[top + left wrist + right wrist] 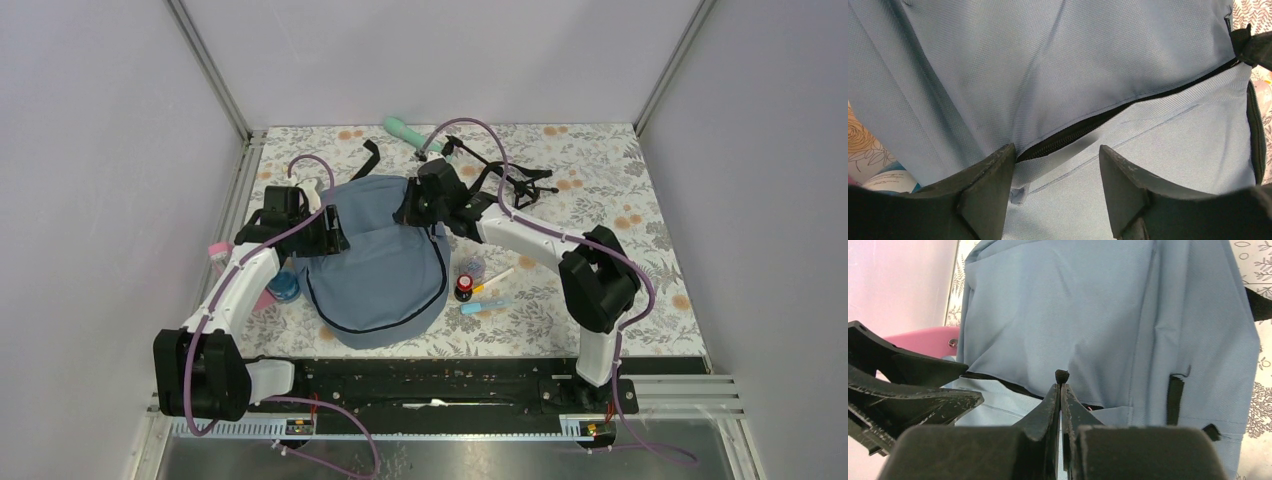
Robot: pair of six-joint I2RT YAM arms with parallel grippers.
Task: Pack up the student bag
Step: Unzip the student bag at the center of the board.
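The student bag [385,270], a large slate-blue fabric backpack, lies flat on the left part of the floral table. Its dark zipper [1088,127] runs slantwise across the left wrist view, slightly parted. My left gripper [335,232] hovers over the bag's left side. Its jaws [1056,150] stand apart above the zipper's end, with only bag cloth between them. My right gripper [405,213] is over the bag's upper right part, shut [1061,386] on a small black zipper pull [1061,375] that pokes out past its tips. The left gripper's fingers [923,400] show in the right wrist view.
Black straps [510,175] and a teal object [400,127] lie behind the bag. A small bottle [465,288], pens [490,280] and a blue marker [485,306] lie to its right. A pink item [218,250] and a blue round item [285,287] sit at its left.
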